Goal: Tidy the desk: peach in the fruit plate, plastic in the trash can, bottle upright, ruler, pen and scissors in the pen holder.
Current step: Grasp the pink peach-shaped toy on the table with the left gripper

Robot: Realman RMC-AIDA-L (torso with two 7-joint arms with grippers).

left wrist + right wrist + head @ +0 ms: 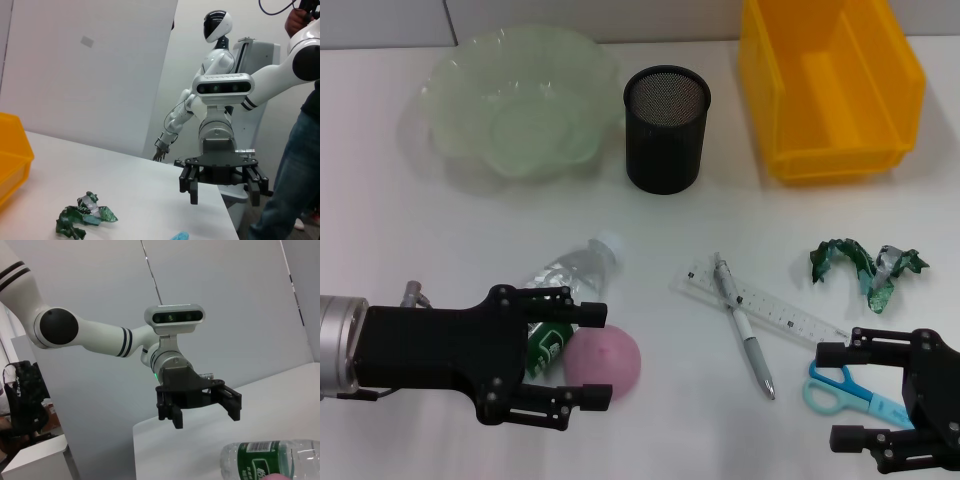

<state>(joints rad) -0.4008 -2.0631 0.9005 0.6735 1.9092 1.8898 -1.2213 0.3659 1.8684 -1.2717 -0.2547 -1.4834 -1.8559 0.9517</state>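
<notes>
A pink peach [610, 368] lies beside a clear bottle [570, 273] that rests on its side with a green label. My left gripper [598, 355] is open, and from above the peach sits between its fingertips. My right gripper [832, 395] is open at the front right, over the blue scissors [870, 403]. A pen [748, 335] lies across a clear ruler [788, 319]. Crumpled green plastic [865, 268] lies to the right. The left wrist view shows the right gripper [220, 186] and the plastic [82, 218]. The right wrist view shows the left gripper [200, 411] and the bottle [270, 459].
At the back stand a pale green fruit plate [450, 70], a black mesh pen holder [665, 135] and a yellow bin [830, 150] serving as trash can. A person stands past the table's edge [300, 165] in the left wrist view.
</notes>
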